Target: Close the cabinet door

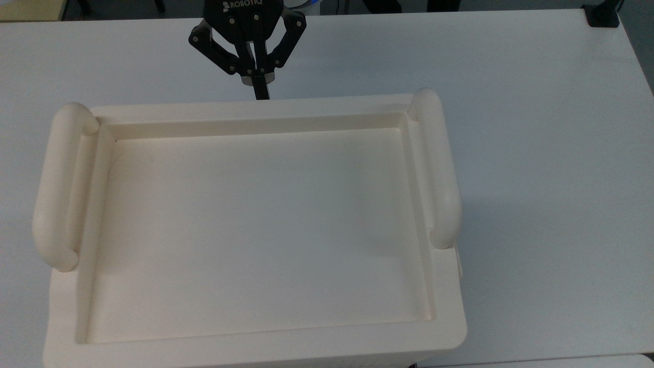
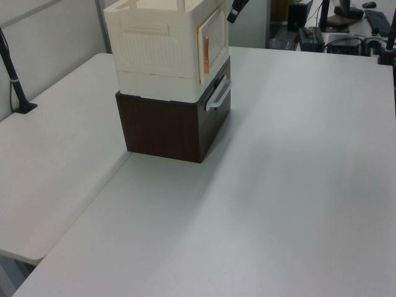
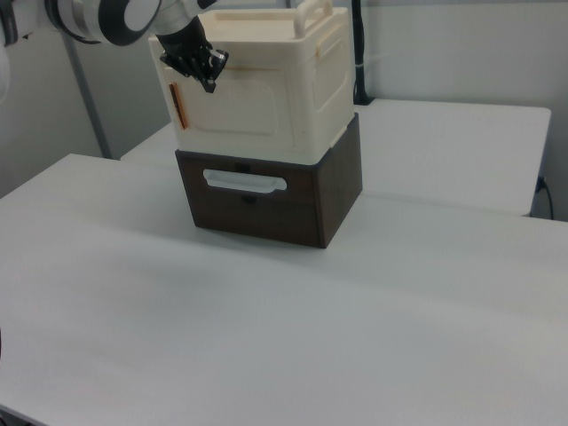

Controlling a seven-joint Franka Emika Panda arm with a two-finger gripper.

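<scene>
- Table [image 2: 297,185]: white, carries the whole stack.
- Dark brown drawer unit [image 3: 266,200]: directly under the cabinet.
- Cabinet [image 1: 255,225]: cream box, tray top upward.
- Cabinet door [image 3: 235,106]: lies flat against the cabinet's front; judged shut or all but shut. Remaining: confirm it has seated, back the arm away.
- Gripper [image 1: 261,94]: just off the cabinet's front top edge, fingers pressed together, nothing between them.

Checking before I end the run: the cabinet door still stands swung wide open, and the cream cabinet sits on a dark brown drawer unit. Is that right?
Not quite. The cabinet door lies shut, flat against the cabinet front, as the right view shows, with the gripper at its upper edge. The rest holds: the cream cabinet sits on the dark brown drawer unit.
</scene>
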